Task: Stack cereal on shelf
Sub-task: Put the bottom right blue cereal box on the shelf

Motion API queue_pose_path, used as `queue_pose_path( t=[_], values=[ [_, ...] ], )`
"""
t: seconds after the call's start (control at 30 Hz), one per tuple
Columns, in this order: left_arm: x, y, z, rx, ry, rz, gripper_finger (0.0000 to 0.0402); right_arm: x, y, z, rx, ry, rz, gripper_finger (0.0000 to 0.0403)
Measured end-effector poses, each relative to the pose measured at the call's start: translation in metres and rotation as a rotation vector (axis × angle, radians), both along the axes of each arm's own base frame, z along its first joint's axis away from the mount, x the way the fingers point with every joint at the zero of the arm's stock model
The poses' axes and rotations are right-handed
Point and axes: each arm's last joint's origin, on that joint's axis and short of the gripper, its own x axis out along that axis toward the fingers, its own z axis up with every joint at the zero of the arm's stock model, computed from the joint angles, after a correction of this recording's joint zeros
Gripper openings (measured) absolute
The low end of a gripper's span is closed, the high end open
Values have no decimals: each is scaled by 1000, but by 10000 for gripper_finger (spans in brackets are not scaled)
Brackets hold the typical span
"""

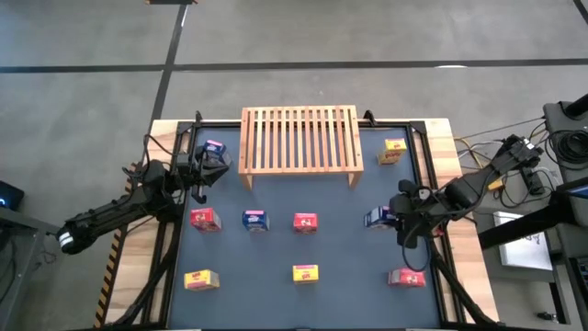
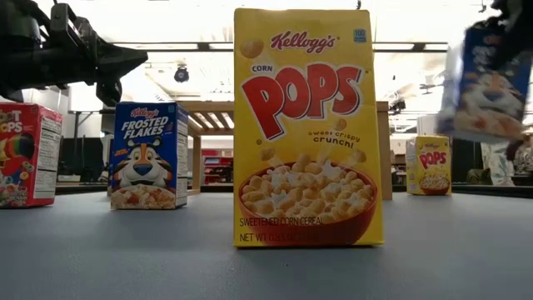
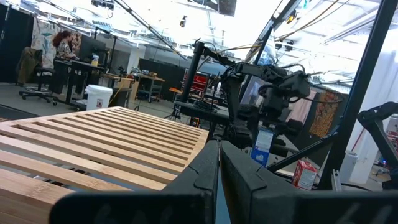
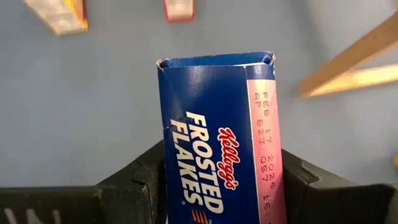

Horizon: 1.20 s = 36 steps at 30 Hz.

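Your right gripper was clamped about halfway closed on a blue Frosted Flakes box, its two fingers pressing the box's opposite sides. You held that box clear of the dark table, on the right side of the work area. Its top flap was plain blue, and a pink strip with a printed date ran along one edge. Your left gripper hung with its jaws fully closed and empty, just off the left end of the wooden shelf. The shelf stood at the back centre of the table, its slatted top bare. In front of it you had a row of a red box, a second blue box and another red box. Nearer the front edge stood two yellow Corn Pops boxes and a third red box. One more yellow box lay right of the shelf, and a third blue box lay left of it, beside your left gripper.
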Motion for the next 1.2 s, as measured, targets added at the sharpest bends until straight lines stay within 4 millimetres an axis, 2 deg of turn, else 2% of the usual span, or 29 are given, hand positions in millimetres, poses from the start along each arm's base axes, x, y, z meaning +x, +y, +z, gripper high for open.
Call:
queue_pose_path(
  t=[0.37,0.53,0.97,1.2],
  values=[
    [0,0,0,0,1,0,0,20,0,48,-131,-245,58,180],
    [0,0,0,0,1,-1,0,34,-7,64,-202,-278,41,180],
    [0,0,0,0,1,0,0,70,-32,69,-324,-201,-25,180],
    [0,0,0,0,1,0,0,81,-39,78,-322,-305,26,180]
  ],
)
